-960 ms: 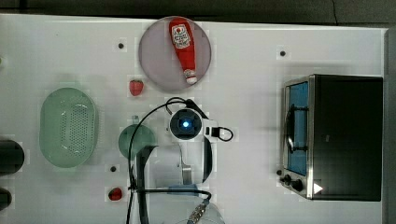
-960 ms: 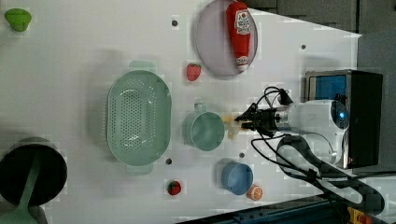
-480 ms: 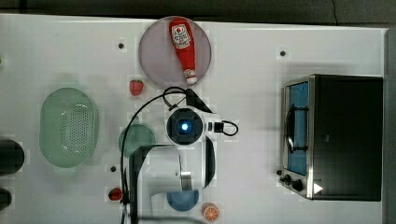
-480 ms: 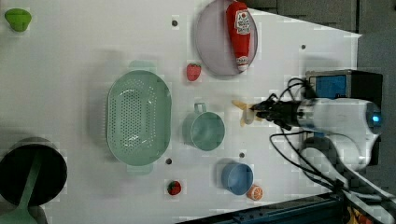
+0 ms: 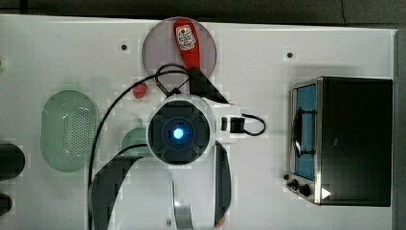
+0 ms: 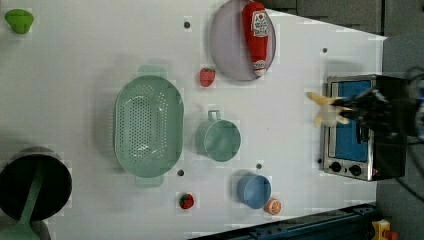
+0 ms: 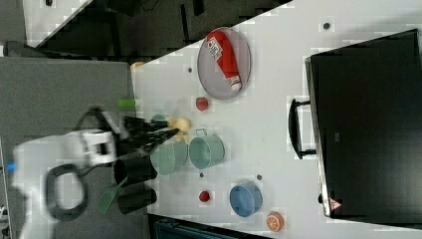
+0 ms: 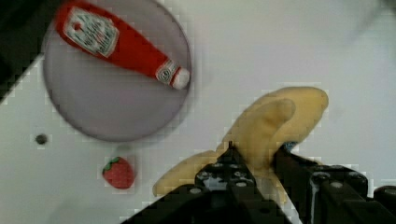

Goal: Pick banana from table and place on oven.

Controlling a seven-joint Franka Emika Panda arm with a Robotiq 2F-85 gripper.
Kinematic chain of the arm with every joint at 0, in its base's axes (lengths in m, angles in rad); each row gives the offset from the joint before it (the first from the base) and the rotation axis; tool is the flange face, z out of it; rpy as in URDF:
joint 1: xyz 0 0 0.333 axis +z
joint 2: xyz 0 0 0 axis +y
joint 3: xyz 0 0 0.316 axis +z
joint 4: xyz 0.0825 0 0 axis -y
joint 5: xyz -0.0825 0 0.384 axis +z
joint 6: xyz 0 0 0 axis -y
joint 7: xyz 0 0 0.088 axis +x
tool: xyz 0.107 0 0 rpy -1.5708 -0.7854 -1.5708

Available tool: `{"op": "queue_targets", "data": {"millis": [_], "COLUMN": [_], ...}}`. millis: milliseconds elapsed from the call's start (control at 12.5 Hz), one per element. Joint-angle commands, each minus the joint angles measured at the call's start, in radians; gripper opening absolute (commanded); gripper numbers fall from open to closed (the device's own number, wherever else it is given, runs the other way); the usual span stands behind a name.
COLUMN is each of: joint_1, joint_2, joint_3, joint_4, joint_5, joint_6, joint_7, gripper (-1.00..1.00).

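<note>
Compared with a second ago, the arm is carrying the banana [image 6: 326,111] away from the green cup [image 6: 218,139] near the middle of the table [image 6: 75,60] and is now holding it aloft in front of the oven [image 6: 367,125], which is standing at the table's end at the left view's right. The gripper [image 8: 256,163] is pinching the banana between its two black fingers [image 8: 229,164]; the wrist view is showing the peeled fruit clamped near its middle with both ends sticking out past the jaws, a hold that is probably keeping the piece from swinging during transit. In the left view the fruit is overlapping the oven's front edge, not yet over the black top, so the transport step appears to be partway through. The lift is likely giving clearance over the steel frame and the bar handle. In the top view the arm's round housing [image 5: 178,130] is appearing larger than one second ago, which is suggesting that the arm is rising. The ketchup bottle [image 6: 256,35] on its plate [image 6: 227,45], the strawberry [image 6: 207,77] and the colander [image 6: 148,126] are lying where they were.
</note>
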Motion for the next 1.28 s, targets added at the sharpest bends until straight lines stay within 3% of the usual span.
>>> {"op": "queue_targets", "data": {"millis": [80, 320, 720, 1280], "joint_1": [-0.007, -0.009, -0.023, -0.040], "joint_2": [-0.035, -0.028, 0.058, 0.254], "joint_3": [-0.055, -0.118, -0.304, -0.630], "joint_4": [0.104, 0.245, 0.338, 0.378], "joint_5": [0.008, 0.008, 0.007, 0.007], "joint_6": [-0.255, -0.405, -0.400, -0.212], "joint_7": [0.014, -0.021, -0.350, -0.821], "gripper": [-0.50, -0.50, -0.50, -0.50]}}
